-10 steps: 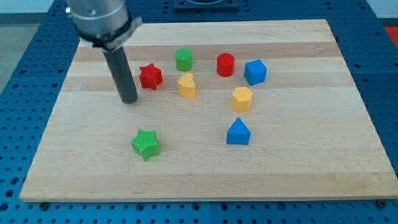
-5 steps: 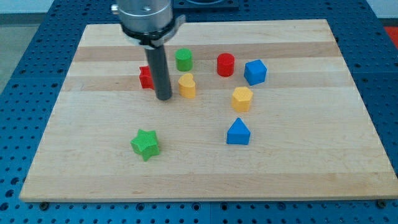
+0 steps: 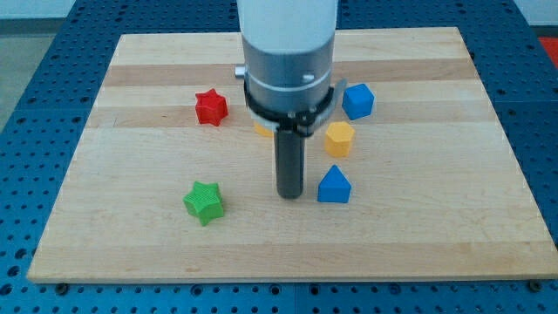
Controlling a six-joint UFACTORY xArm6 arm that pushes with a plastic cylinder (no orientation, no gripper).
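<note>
While my tip (image 3: 290,195) sits just left of the blue block (image 3: 334,186), fingers don't show.

The arm comes in as a fat, smooth cylinder, pale white-grey at the top and shading to a brushed metallic grey lower down. A small round silver screw or button sits on its side, with a little stub sticking out at the view's left. Beneath that runs a black collar ring. From it hangs a straight dark matte rod ending in my tip (image 3: 290,196), blunt and flat.
</note>
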